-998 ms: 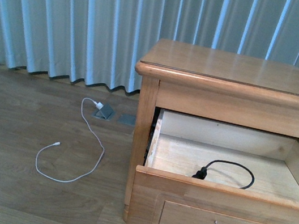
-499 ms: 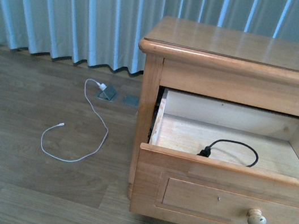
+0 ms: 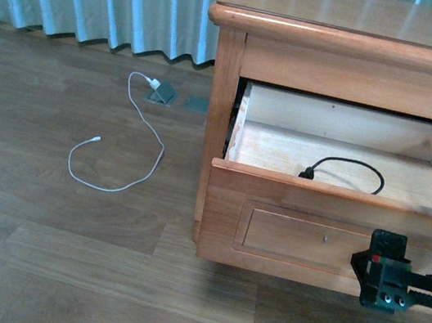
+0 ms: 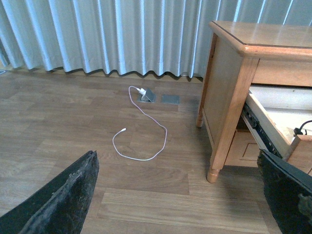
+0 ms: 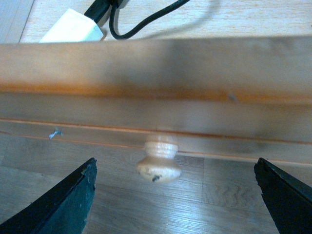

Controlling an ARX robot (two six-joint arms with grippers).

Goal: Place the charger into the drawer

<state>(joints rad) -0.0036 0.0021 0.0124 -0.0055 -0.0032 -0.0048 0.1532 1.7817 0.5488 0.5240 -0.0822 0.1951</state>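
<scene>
charger: lies inside open drawer, cable looped
right gripper: spread wide, empty, facing knob
left gripper: wide, idle
next: push front squarely, keep cable inside

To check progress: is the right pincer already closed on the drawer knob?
No, the right pincer is open, with the knob untouched between its fingers.

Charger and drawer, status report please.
Both grippers open and empty, right gripper in front of the knob. Charger lies inside the open drawer. White cable on the floor, not in the way.
</scene>
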